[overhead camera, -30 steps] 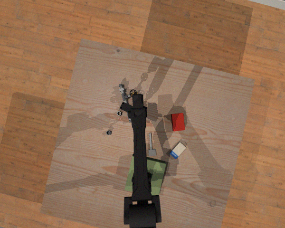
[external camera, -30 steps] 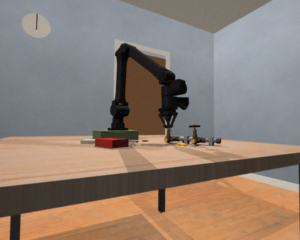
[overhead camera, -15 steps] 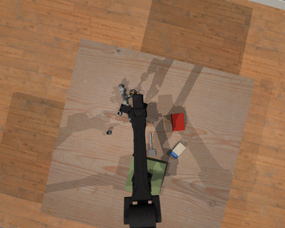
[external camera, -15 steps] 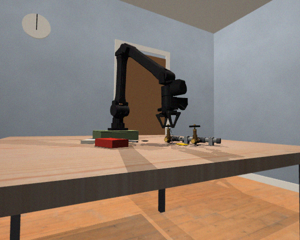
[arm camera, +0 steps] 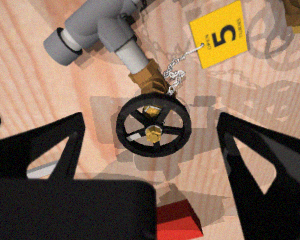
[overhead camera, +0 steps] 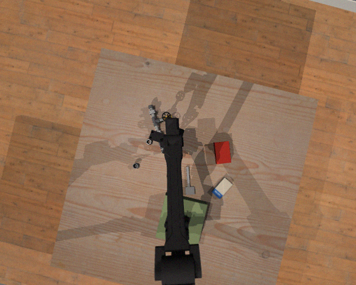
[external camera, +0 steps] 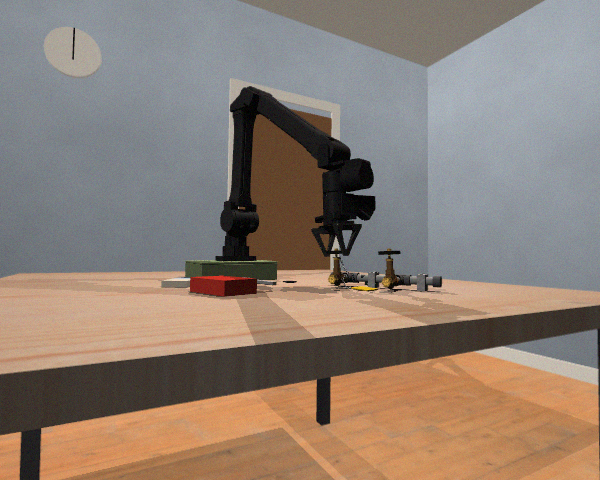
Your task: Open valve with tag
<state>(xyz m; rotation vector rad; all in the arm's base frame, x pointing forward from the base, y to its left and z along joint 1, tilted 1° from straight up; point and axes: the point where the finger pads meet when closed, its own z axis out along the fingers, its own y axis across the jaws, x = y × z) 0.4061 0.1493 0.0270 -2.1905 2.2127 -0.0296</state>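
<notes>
In the wrist view the tagged valve's black handwheel (arm camera: 153,131) sits on a brass body joined to a grey pipe (arm camera: 97,25). A chain (arm camera: 176,75) links the brass body to a yellow tag (arm camera: 220,34) marked 5 turns. My gripper (arm camera: 151,119) is open wide; its two black fingers stand either side of the handwheel, apart from it. From the side, the gripper (external camera: 336,246) hangs just above this valve (external camera: 335,269). A second valve (external camera: 389,266) stands further along the pipe; its wheel shows from above (overhead camera: 166,115).
A red block (overhead camera: 222,152) and a white and blue box (overhead camera: 222,187) lie right of the arm. A grey tool (overhead camera: 188,181) lies by the green base plate (overhead camera: 184,221). Two small black rings (overhead camera: 136,165) (overhead camera: 149,141) lie left of the arm.
</notes>
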